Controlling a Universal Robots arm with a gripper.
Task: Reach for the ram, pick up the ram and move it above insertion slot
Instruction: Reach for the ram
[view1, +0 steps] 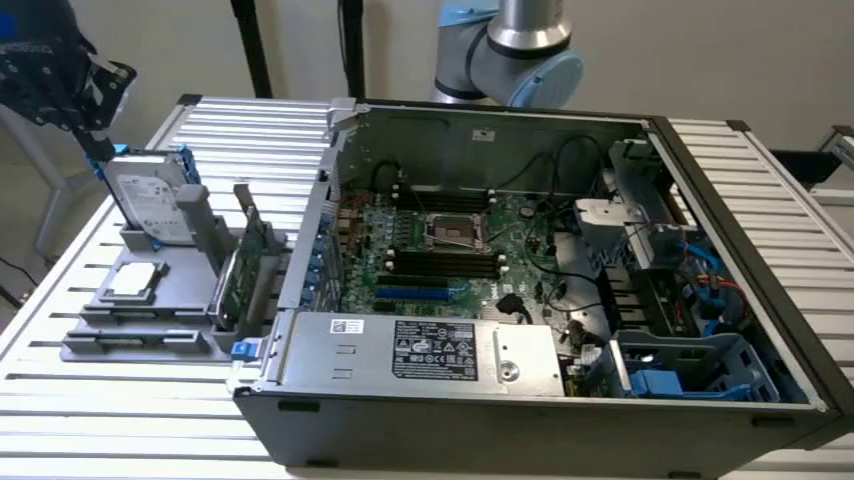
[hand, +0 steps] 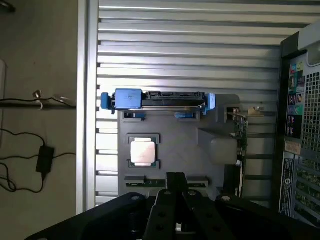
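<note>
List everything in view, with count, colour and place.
table: one, silver, slatted, under everything
computer case: one, grey, open, on table
holder tray: one, grey, beside case
hard drive: one, silver in blue frame, upright in tray
processor chip: one, silver, flat in tray
expansion card: one, green, upright in tray
ram: one, green, in tray's edge slot
robot arm: one, silver-blue, at case's far side, exterior view
gripper: one, black, shut, above tray

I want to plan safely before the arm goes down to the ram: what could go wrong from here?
1. The gripper is shut; lowered so, it would likely hit the ram instead of straddling it.
2. The upright hard drive stands in the same holder; a drifting descent might knock it.
</note>
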